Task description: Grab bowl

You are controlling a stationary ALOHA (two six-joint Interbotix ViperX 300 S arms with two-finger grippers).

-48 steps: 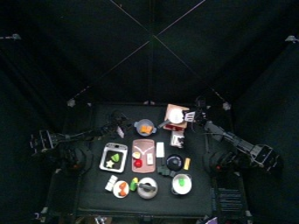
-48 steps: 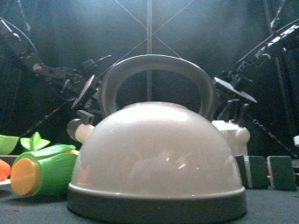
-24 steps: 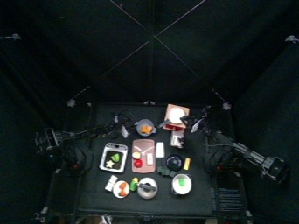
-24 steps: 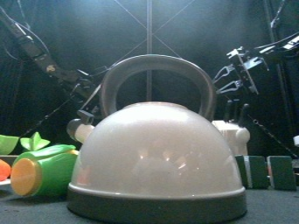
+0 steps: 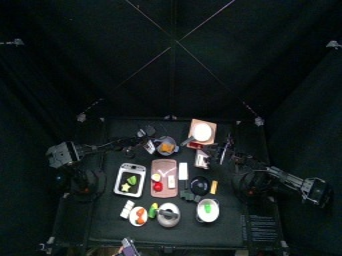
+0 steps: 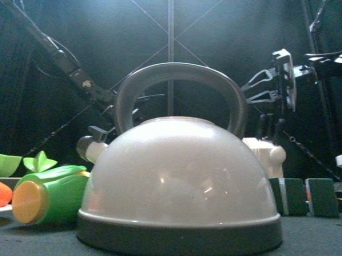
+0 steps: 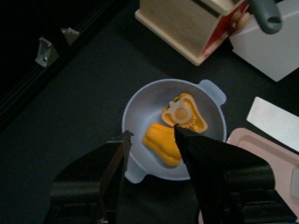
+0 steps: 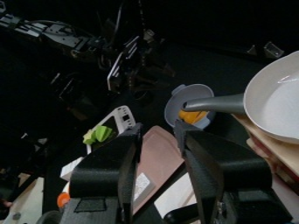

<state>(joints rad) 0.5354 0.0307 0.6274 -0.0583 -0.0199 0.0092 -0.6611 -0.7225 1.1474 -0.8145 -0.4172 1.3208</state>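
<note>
The grey two-handled bowl (image 7: 142, 98) holds orange and yellow food and stands at the table's back middle (image 5: 164, 146). My left gripper (image 7: 155, 136) hangs open right above it, one jaw on each side of the bowl's near half, not touching. In the top view the left gripper (image 5: 148, 142) is just left of the bowl. My right gripper (image 8: 160, 137) is open and empty, held high to the right (image 6: 282, 78). From there the bowl (image 8: 191, 97) shows far beyond its jaws.
A big white kettle (image 6: 181, 185) fills the front view. A cutting board (image 5: 164, 177), a white tray of greens (image 5: 130, 181), a black pan (image 5: 201, 186) and a green-filled dish (image 5: 207, 210) crowd the table. A pale round pan (image 5: 203, 130) stands right of the bowl.
My right gripper has drawn up and away to the right from the table's middle. My left arm has shifted, with its gripper over the bowl.
</note>
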